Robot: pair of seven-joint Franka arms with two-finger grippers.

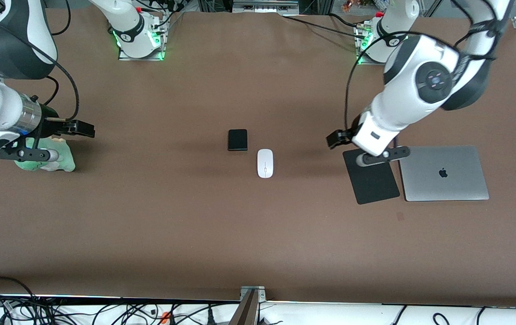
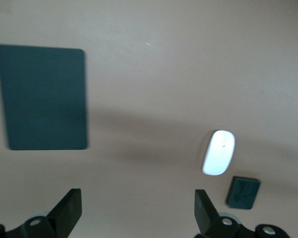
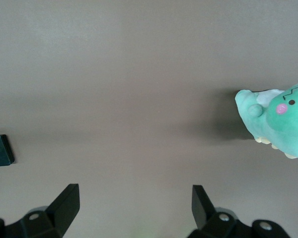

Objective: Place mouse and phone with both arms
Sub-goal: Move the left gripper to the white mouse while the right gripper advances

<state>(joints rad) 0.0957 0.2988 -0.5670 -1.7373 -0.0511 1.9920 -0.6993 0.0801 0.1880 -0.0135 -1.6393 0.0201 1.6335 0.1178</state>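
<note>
The white mouse [image 1: 265, 163] lies in the middle of the brown table, with the black phone [image 1: 237, 139] beside it, a little farther from the front camera and toward the right arm's end. Both also show in the left wrist view, the mouse [image 2: 219, 152] and the phone [image 2: 243, 192]. The phone's corner shows in the right wrist view [image 3: 0, 150]. My left gripper [image 1: 335, 138] hangs open and empty over the table beside the black mouse pad [image 1: 370, 176]. My right gripper [image 1: 87, 130] is open and empty over the table near a green plush toy [image 1: 46, 155].
A closed grey laptop [image 1: 443, 173] lies beside the mouse pad at the left arm's end. The mouse pad also shows in the left wrist view [image 2: 43, 97] and the plush toy in the right wrist view [image 3: 278, 119]. Cables run along the table's front edge.
</note>
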